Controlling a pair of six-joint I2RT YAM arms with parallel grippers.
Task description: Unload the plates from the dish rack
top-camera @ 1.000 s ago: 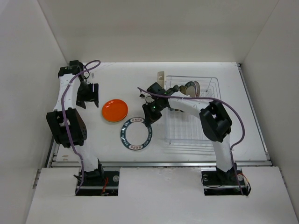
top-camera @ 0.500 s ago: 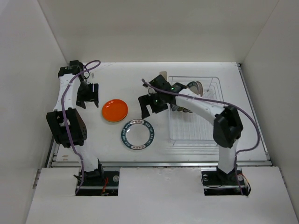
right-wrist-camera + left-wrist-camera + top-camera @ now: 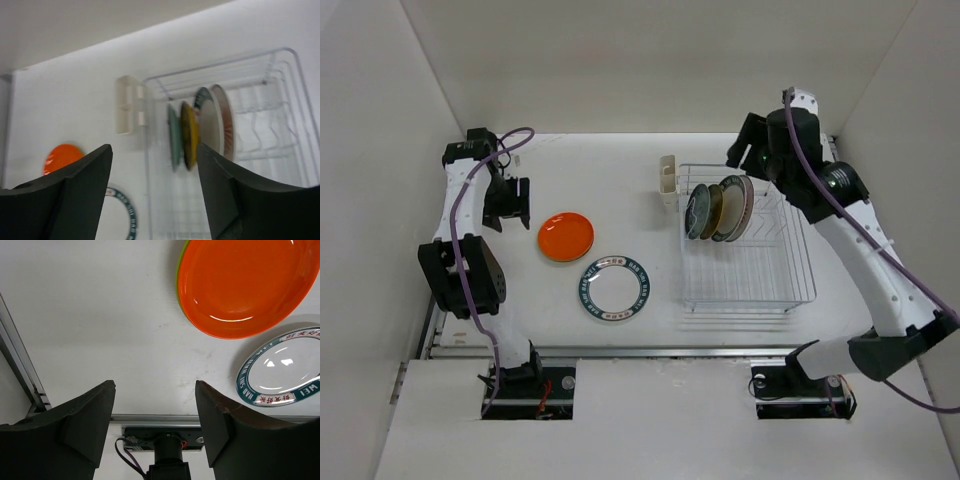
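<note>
Overhead, the dish rack sits on the right half of the table, with its cream cutlery cup fixed to the far left corner. Four plates stand on edge in the slots at the far end of the rack, close together. From the cup side they are a teal plate, an olive plate, a pale plate that seems to have a dark rim, though the blurred right wrist view leaves this uncertain, and a tan plate. The near part of the rack holds nothing but wire.

Three plates lie flat on the table, left of the rack. The orange plate rests on top of a lime green plate, of which only a thin edge shows in the left wrist view. The blue-rimmed plate, white in the middle with lettering round its dark band, lies just beside the orange one on the near side, apart from it and well clear of the rack.

The left pincer hangs over bare table just left of the orange plate. Its jaws stand wide and grip nothing, and the left wrist view shows only table between its fingers.

The right pincer is raised high above the far edge of the rack, touching nothing. Seen from its own wrist, the right pincer is spread wide and carries nothing, with the standing plates and the cup framed between its fingers.
</note>
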